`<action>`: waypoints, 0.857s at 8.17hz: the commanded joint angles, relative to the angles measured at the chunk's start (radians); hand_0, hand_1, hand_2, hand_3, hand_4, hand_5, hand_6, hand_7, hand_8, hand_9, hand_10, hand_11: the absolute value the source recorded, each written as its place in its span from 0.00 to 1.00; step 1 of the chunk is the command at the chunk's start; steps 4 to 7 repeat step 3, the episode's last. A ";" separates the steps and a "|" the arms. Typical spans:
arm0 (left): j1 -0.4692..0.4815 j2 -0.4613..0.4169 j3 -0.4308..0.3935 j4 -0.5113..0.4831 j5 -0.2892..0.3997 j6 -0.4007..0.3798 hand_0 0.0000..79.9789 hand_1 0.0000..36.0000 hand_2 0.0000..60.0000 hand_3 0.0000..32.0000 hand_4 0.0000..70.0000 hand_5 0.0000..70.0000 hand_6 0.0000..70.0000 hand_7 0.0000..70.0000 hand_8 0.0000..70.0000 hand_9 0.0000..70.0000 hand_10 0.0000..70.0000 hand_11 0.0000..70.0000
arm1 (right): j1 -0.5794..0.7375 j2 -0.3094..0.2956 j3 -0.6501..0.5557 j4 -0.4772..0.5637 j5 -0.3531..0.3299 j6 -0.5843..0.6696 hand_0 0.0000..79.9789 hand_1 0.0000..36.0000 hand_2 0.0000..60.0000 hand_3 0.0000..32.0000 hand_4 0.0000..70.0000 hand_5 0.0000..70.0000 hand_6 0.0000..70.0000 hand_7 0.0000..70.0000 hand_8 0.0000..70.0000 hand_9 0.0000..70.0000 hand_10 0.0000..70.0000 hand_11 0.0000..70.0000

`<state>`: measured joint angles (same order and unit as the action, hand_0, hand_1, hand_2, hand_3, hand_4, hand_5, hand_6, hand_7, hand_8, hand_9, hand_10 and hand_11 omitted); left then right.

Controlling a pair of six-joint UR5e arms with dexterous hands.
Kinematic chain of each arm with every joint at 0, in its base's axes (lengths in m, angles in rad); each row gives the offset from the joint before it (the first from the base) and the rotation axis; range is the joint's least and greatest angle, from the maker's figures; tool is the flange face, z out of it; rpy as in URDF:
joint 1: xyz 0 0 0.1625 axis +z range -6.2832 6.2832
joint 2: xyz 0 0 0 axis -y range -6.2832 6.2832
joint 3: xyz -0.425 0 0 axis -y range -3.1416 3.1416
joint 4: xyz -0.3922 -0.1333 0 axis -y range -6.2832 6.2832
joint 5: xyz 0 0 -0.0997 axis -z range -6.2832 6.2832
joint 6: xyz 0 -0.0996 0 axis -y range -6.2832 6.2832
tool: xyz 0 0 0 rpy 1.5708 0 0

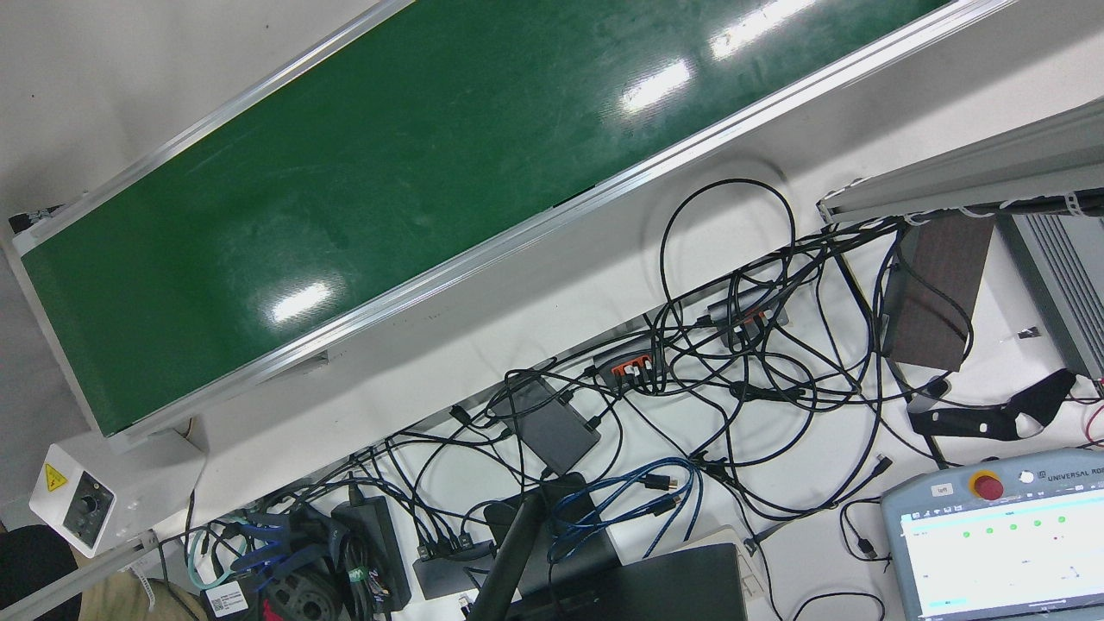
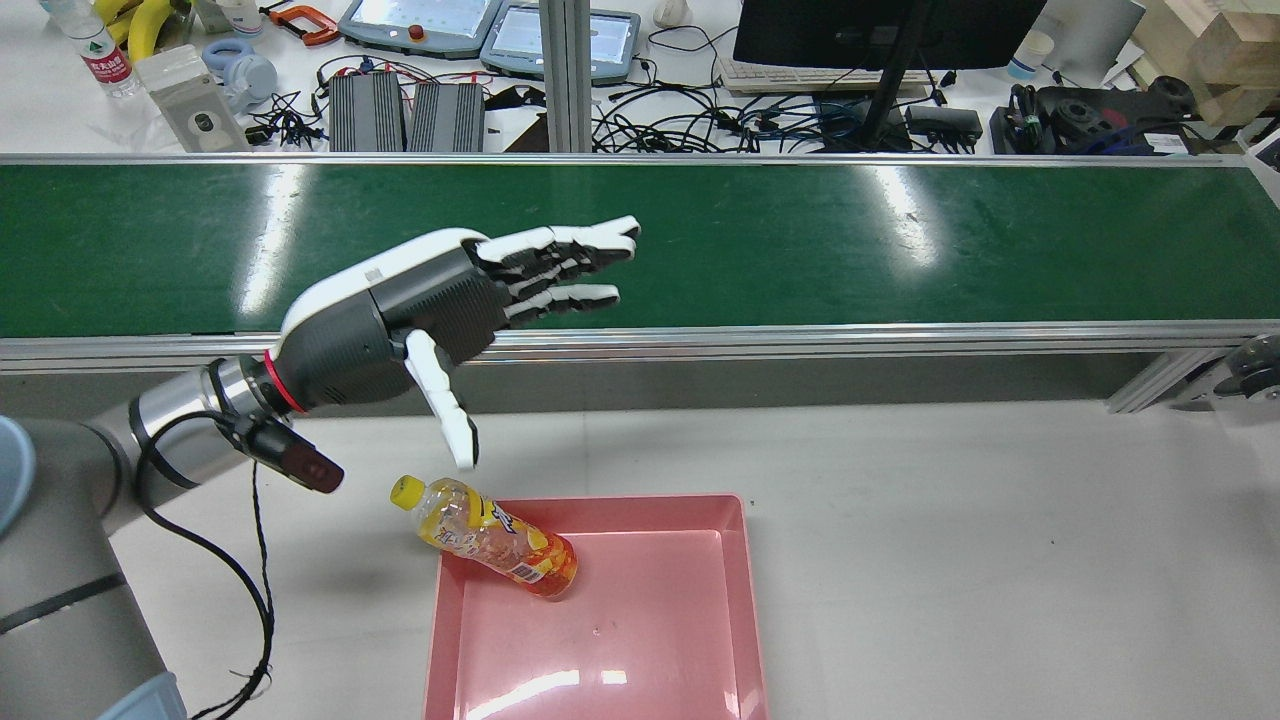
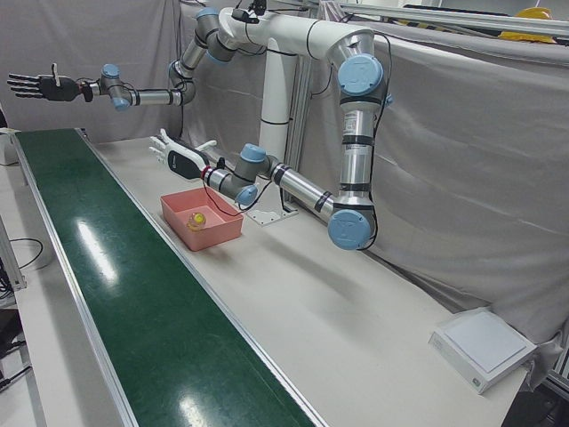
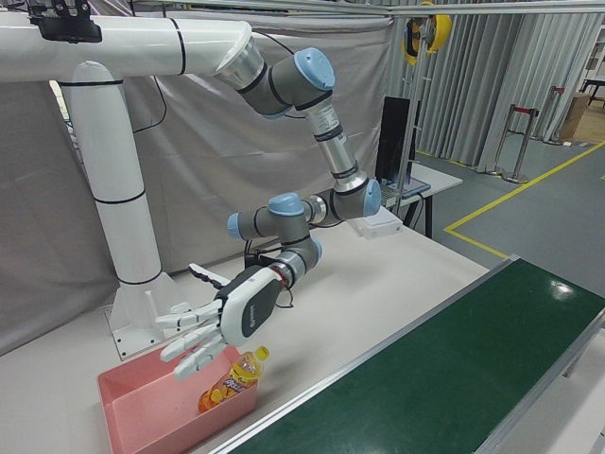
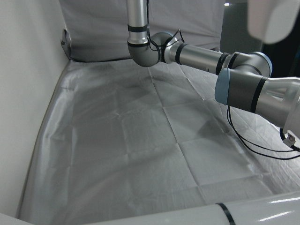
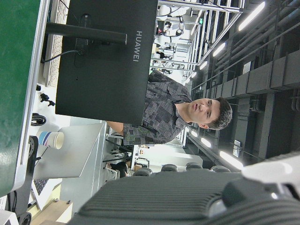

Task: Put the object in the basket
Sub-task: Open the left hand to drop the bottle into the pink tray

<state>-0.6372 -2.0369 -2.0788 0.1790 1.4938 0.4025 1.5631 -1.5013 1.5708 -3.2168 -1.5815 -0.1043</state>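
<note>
Pink basket (image 2: 740,600) holds the orange drink bottle (image 2: 490,535), propped across its ten-o'clock rim, cap outside; the left hand (image 2: 440,320) hovers above, fingers spread and empty, seemingly after release. Right hand (image 3: 36,86) hangs splayed, idle.

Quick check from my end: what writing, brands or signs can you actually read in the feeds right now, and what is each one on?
"HUAWEI": back of the monitor, right hand view.
"UNIVERSAL RO", cut off at the frame edge: robot control tablet, front view.
"left": small tag on that same tablet.
Yellow warning triangle, a symbol only: conveyor control box.
Drink bottle label: blurred, unreadable.
Water bottle label, rear view: too small.
</note>
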 commanded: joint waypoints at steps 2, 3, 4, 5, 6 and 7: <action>-0.396 0.061 0.076 0.063 -0.010 -0.010 0.83 0.20 0.00 0.08 0.28 0.26 0.11 0.07 0.06 0.09 0.09 0.15 | 0.000 0.000 0.000 0.000 0.000 0.000 0.00 0.00 0.00 0.00 0.00 0.00 0.00 0.00 0.00 0.00 0.00 0.00; -0.486 0.063 0.188 -0.023 -0.003 -0.008 0.79 0.18 0.00 0.08 0.26 0.26 0.10 0.06 0.06 0.10 0.08 0.15 | 0.000 0.000 0.000 0.000 0.000 0.000 0.00 0.00 0.00 0.00 0.00 0.00 0.00 0.00 0.00 0.00 0.00 0.00; -0.486 0.063 0.188 -0.023 -0.003 -0.008 0.79 0.18 0.00 0.08 0.26 0.26 0.10 0.06 0.06 0.10 0.08 0.15 | 0.000 0.000 0.000 0.000 0.000 0.000 0.00 0.00 0.00 0.00 0.00 0.00 0.00 0.00 0.00 0.00 0.00 0.00; -0.486 0.063 0.188 -0.023 -0.003 -0.008 0.79 0.18 0.00 0.08 0.26 0.26 0.10 0.06 0.06 0.10 0.08 0.15 | 0.000 0.000 0.000 0.000 0.000 0.000 0.00 0.00 0.00 0.00 0.00 0.00 0.00 0.00 0.00 0.00 0.00 0.00; -0.486 0.063 0.188 -0.023 -0.003 -0.008 0.79 0.18 0.00 0.08 0.26 0.26 0.10 0.06 0.06 0.10 0.08 0.15 | 0.000 0.000 0.000 0.000 0.000 0.000 0.00 0.00 0.00 0.00 0.00 0.00 0.00 0.00 0.00 0.00 0.00 0.00; -0.486 0.063 0.188 -0.023 -0.003 -0.008 0.79 0.18 0.00 0.08 0.26 0.26 0.10 0.06 0.06 0.10 0.08 0.15 | 0.000 0.000 0.000 0.000 0.000 0.000 0.00 0.00 0.00 0.00 0.00 0.00 0.00 0.00 0.00 0.00 0.00 0.00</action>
